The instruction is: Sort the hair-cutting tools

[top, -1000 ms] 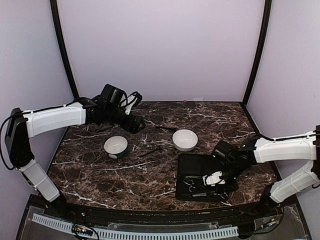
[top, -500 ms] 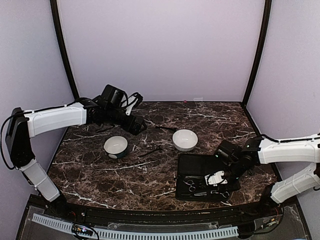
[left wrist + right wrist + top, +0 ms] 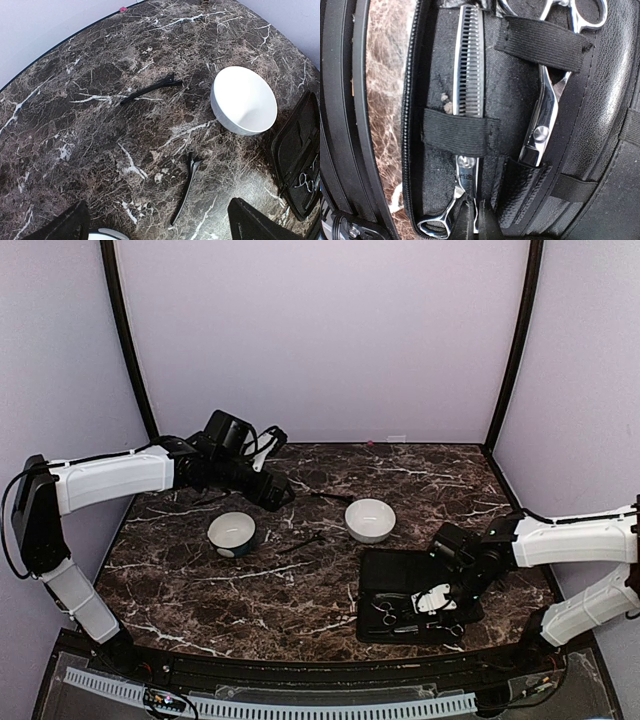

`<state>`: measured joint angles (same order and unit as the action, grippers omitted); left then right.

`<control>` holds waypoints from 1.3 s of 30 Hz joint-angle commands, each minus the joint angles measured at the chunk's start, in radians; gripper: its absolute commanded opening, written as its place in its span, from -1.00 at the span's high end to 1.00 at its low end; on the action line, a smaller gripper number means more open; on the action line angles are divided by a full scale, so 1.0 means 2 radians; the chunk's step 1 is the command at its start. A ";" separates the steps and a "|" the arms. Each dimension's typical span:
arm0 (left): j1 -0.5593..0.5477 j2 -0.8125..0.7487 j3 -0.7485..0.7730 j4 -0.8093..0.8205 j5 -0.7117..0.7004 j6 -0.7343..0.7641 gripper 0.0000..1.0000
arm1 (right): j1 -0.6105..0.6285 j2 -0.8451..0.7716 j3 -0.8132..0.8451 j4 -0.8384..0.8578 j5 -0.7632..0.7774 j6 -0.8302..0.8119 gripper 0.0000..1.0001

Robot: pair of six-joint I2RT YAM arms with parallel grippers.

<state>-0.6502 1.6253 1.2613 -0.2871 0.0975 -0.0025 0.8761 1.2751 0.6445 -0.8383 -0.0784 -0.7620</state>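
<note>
In the right wrist view my right gripper point(image 3: 476, 222) is shut on the handle shank of silvery thinning scissors point(image 3: 468, 85). They lie under an elastic strap in the open black case point(image 3: 600, 120). A second pair of scissors point(image 3: 544, 117) sits in a pocket beside them. In the top view the right gripper point(image 3: 438, 600) is over the case point(image 3: 385, 575). My left gripper point(image 3: 165, 226) is open and empty above a thin black clip point(image 3: 184, 192). Another black clip point(image 3: 150, 90) lies farther off. Both clips point(image 3: 301, 542) point(image 3: 330, 498) show between the bowls in the top view.
Two white bowls stand mid-table, one on the left point(image 3: 232, 531) and one on the right point(image 3: 370, 519), the right one also in the left wrist view point(image 3: 244, 100). The left arm point(image 3: 110, 478) reaches across the back left. The case's zip edge point(image 3: 412, 100) borders bare marble.
The right gripper has shifted slightly right and nearer, and the case has slid a little with it. The left arm has barely moved.
</note>
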 commanded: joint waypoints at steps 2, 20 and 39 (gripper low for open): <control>-0.003 -0.002 0.016 -0.008 0.006 0.007 -0.98 | -0.004 -0.005 -0.010 -0.030 0.029 0.010 1.00; -0.004 0.003 0.017 -0.010 0.005 0.007 -0.98 | -0.008 -0.007 0.015 -0.025 -0.002 0.021 1.00; -0.009 0.007 0.018 -0.011 0.005 0.009 -0.98 | 0.035 0.069 0.051 0.025 -0.083 0.037 1.00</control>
<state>-0.6605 1.6421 1.2739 -0.2939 0.1005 -0.0017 0.9287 1.3834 0.7120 -0.8383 -0.1661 -0.6979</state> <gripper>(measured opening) 0.989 0.009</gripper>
